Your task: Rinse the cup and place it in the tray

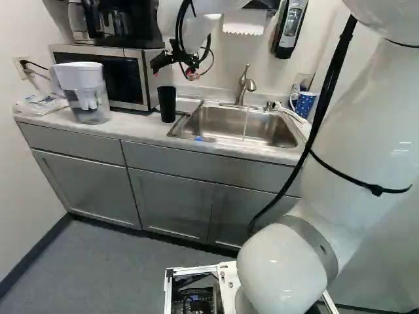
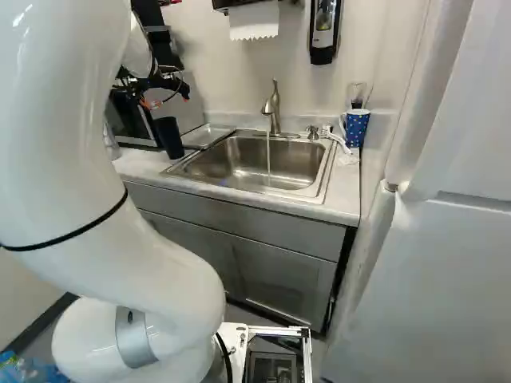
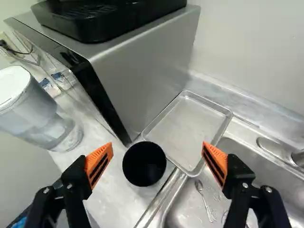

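From left to right, you see the black cup (image 1: 167, 104) upright on the bench (image 1: 137, 125); your gripper (image 3: 157, 149), spread and empty, above it; the tray (image 3: 190, 121); the running faucet (image 1: 244, 85). Pickup for rinsing (presumably) is in hand: align, descend, close, then lift sinkward.

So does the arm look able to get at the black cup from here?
Probably yes: the gripper stands open over the cup, which shows between its fingers with nothing covering it. The microwave and tray sit close, though.
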You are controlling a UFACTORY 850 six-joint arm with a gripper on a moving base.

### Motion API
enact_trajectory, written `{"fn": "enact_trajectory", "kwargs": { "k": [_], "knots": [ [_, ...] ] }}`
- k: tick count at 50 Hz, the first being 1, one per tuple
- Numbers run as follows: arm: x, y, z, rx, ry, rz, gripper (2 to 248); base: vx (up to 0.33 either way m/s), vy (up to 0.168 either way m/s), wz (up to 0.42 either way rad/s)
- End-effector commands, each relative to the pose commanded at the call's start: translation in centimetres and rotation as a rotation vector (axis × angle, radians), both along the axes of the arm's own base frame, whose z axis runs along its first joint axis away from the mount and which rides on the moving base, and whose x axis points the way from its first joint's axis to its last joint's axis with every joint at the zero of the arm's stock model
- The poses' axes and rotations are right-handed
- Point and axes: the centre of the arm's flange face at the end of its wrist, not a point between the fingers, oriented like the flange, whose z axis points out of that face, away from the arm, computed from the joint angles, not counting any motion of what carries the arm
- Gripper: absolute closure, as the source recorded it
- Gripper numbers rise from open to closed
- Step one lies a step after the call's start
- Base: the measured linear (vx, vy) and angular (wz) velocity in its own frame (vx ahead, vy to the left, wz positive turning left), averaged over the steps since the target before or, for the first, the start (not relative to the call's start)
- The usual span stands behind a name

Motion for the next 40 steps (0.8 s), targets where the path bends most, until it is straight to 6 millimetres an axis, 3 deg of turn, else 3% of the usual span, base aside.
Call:
{"fn": "enact_trajectory", "kwargs": {
  "k": [40],
  "knots": [
    [0.2,2.2,-3.8,0.000,-0.001,0.035,3,0.000,0.000,0.000]
  ]
}}
